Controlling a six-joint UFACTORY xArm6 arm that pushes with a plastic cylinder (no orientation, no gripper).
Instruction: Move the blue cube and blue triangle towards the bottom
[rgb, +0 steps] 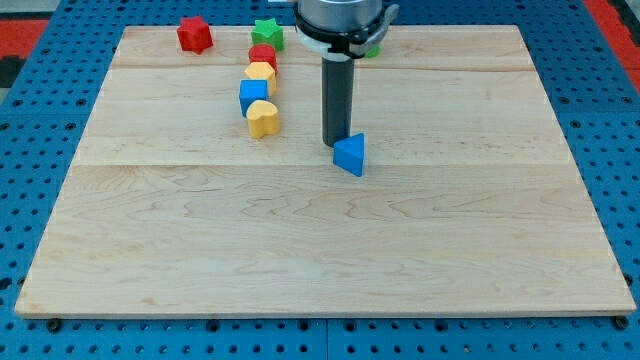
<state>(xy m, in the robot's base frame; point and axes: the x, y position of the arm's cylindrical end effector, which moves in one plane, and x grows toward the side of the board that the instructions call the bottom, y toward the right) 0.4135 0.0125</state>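
Observation:
The blue triangle (350, 155) lies near the board's middle, slightly above centre. My tip (334, 146) stands just left of and above it, touching or nearly touching its upper left edge. The blue cube (253, 96) sits in a column of blocks at the upper left of the board, well to the left of my tip. In that column a yellow block (261, 74) is directly above the cube and a yellow heart (263, 119) directly below it, both touching or nearly touching it.
A red block (263, 55) and a green star (267, 34) top the column. A red star (194, 34) lies at the top left. A green block (372, 47) is partly hidden behind the arm at the top. The wooden board (320, 250) rests on a blue perforated table.

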